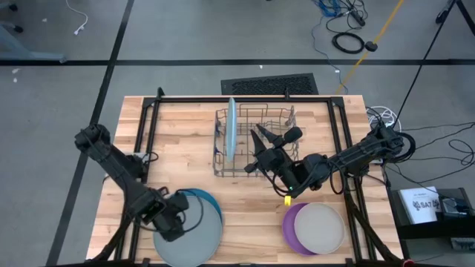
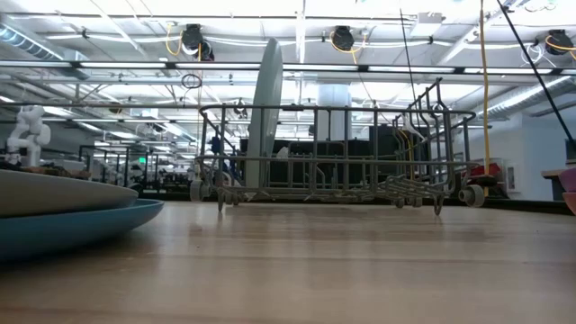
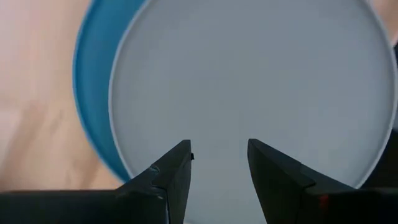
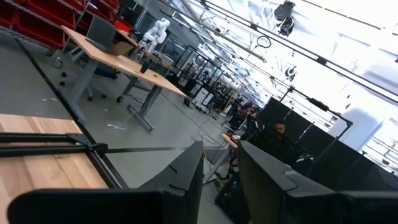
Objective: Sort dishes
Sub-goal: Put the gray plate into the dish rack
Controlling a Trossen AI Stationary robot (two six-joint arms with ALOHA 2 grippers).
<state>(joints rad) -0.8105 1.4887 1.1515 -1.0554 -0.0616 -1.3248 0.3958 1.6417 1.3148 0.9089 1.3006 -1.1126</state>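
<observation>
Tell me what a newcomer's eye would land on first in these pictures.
First, the light blue plate standing on edge in the grey wire dish rack at the table's far middle. Next, the grey plate stacked on a darker blue plate at the near left, with the left pincer open just above it. At the near right, a beige-grey plate lies on a purple plate.

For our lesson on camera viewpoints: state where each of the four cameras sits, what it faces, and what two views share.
High view: overhead, facing down; both arms, dish rack.
Low view: tabletop level, facing the rack; no arm.
Left wrist view: above the grey plate; left tool open.
Right wrist view: faces the room; right tool open, empty.
Shared: the light blue plate upright in the rack, high and low views.
</observation>
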